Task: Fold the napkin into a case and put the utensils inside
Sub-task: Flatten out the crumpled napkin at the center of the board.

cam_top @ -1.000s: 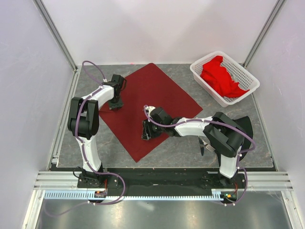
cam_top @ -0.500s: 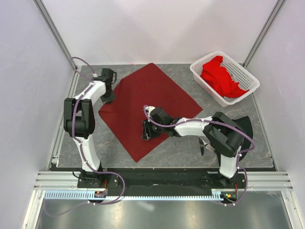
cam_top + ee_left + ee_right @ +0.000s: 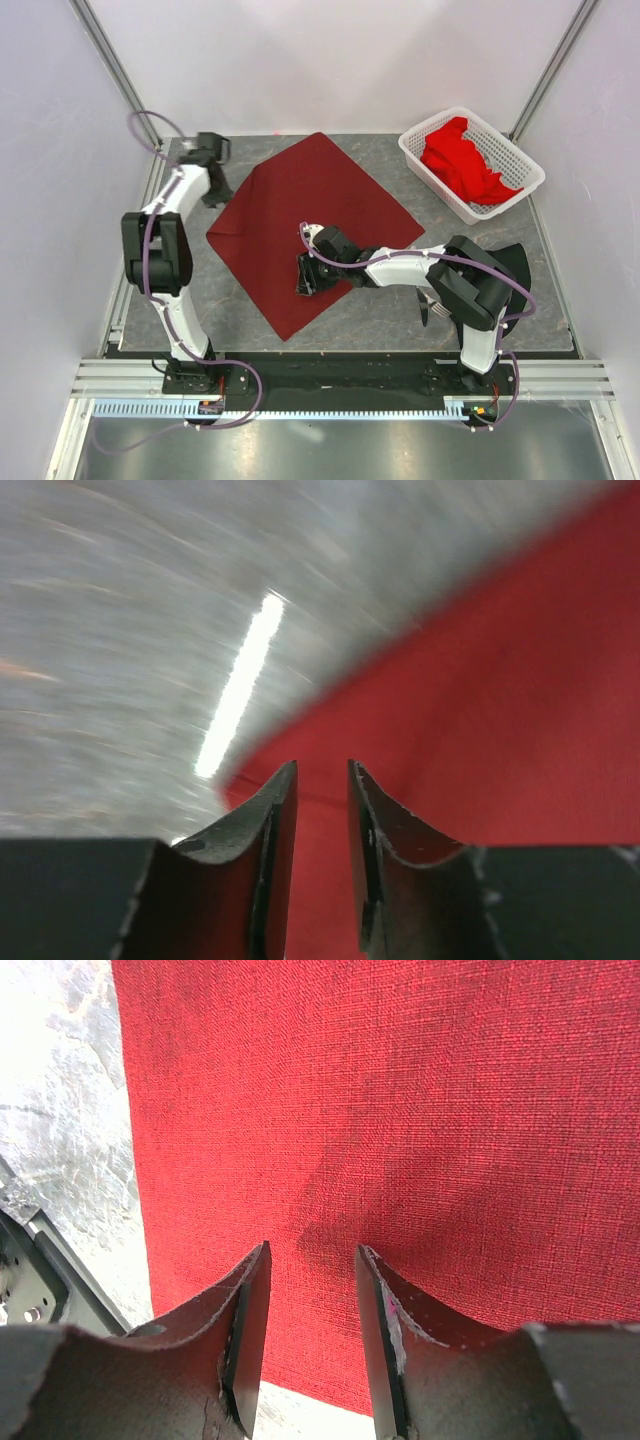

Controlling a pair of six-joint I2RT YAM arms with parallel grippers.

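While the maroon napkin lies spread flat like a diamond on the grey tabletop, the left arm's jaws stand slightly apart and empty over its far-left edge. The right arm's jaws, also parted and gripping nothing, point down at the cloth by its near-right edge. A white basket holding red cloth sits far right.

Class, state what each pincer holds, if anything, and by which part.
Nothing is held. The left pincer, at the edge of the napkin, and the right pincer, over the cloth, both stand open.
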